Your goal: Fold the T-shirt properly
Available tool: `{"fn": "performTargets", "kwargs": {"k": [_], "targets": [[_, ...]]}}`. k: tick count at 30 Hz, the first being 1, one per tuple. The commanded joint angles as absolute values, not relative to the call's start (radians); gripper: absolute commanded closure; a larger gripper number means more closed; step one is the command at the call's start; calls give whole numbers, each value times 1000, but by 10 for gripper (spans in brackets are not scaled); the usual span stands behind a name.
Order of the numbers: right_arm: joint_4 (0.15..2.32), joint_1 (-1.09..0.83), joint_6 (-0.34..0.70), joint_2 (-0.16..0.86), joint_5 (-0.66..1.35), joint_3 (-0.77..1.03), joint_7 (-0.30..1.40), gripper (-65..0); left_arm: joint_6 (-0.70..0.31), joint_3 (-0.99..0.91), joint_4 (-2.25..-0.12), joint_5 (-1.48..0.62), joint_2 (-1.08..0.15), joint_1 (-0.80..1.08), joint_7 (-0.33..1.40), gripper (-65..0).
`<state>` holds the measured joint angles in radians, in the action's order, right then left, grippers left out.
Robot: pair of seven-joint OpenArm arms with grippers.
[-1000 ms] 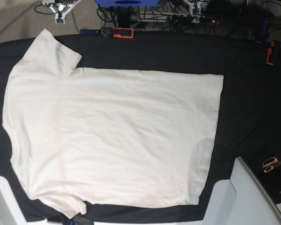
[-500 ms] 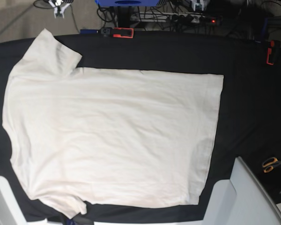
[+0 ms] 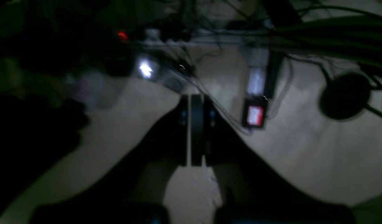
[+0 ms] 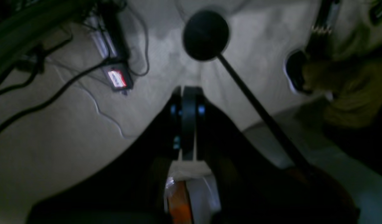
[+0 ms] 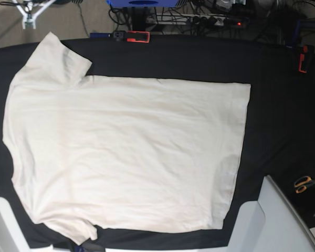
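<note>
Base view, compared with the two earlier pictures: the right gripper (image 5: 29, 22) shifted toward the view's left. It first rose slightly toward the top edge, then sat lower again, having passed from the right of the T-shirt's (image 5: 128, 152) upper sleeve tip to its left. The black cable (image 5: 13, 4) at that arm shifted left with it. The left gripper (image 5: 239, 2) moved rightward and up in the view, ending mostly cut off at the top edge.
</note>
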<state>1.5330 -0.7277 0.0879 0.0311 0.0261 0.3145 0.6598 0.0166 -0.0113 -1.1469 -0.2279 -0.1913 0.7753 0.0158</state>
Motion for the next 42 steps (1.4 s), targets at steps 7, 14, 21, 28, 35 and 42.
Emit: {"fn": "performTargets", "kwargs": {"k": [7,14,21,28,35,42], "targets": [[1799,-808,93,24,30,358,725,0,10,-162,-1523,-228,-186,947,4,0],[1966,-759,217,18,50,371,720,-8,10,-340,-1816,-234,-185,1009,4,0],[1942,-601,550,8,394,575,862,-128,8,-418,-1814,-237,-166,943,5,0],[1778,-447,698,8,518,730,1010,-423,5,-481,-1807,-237,-122,881,5,0],[1544,-349,698,15,518,786,1010,-387,5,-483,-1801,-237,-122,860,5,0],[1466,-315,698,25,516,785,1007,-330,5,-483,-1750,-237,-130,842,5,0]]}}
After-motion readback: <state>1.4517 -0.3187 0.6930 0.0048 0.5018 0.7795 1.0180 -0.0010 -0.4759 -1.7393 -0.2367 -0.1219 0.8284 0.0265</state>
